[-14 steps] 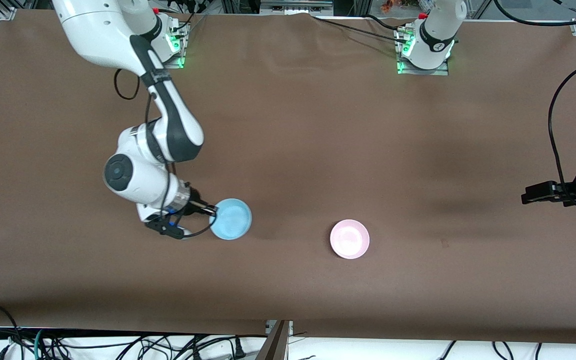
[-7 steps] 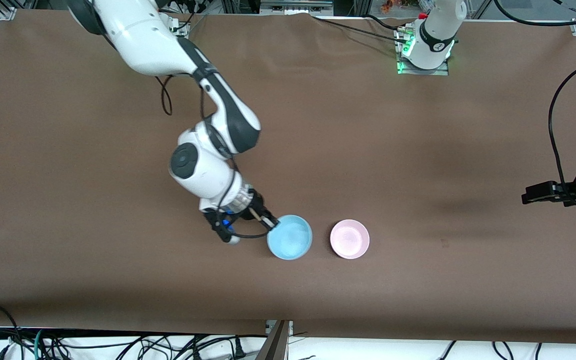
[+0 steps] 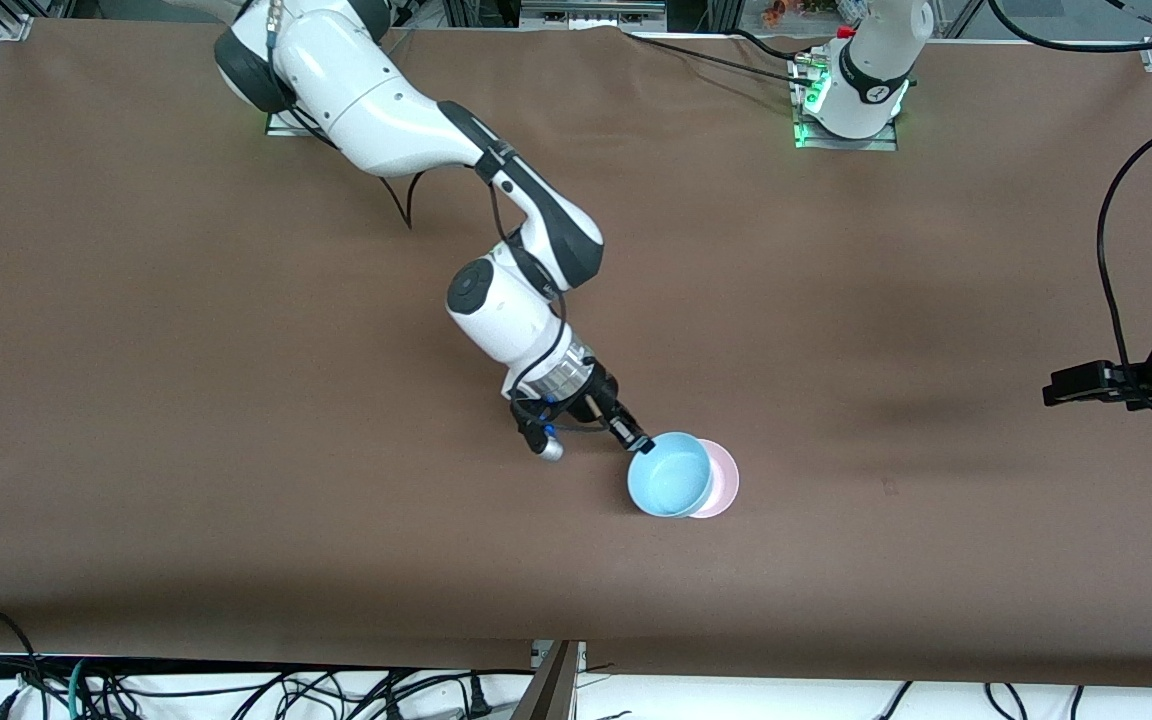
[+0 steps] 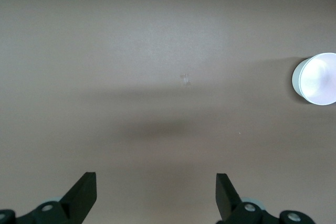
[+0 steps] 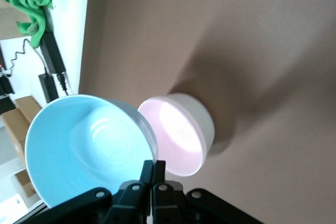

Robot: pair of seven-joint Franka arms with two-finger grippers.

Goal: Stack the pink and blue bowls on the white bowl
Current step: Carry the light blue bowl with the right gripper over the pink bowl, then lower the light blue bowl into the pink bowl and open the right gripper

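Note:
My right gripper (image 3: 642, 445) is shut on the rim of the light blue bowl (image 3: 671, 475) and holds it tilted in the air, partly over the pale pink bowl (image 3: 723, 487) on the table. In the right wrist view the shut fingers (image 5: 153, 169) pinch the blue bowl's (image 5: 84, 145) rim beside the pink bowl (image 5: 181, 140), whose outer wall looks whitish. No separate white bowl shows; I cannot tell whether one sits under the pink one. My left gripper (image 3: 1061, 387) waits open and empty at the left arm's end of the table (image 4: 156, 182). The left wrist view also shows the pale bowl (image 4: 315, 78).
The brown table cover (image 3: 236, 480) runs wide around the bowls. Cables hang at the table's near edge (image 3: 236, 690), and a black cable (image 3: 1116, 250) loops above the left arm's hand.
My right arm has carried the blue bowl from the right arm's end of the table toward the pink bowl and now holds it overlapping the pink one. The left arm has not moved.

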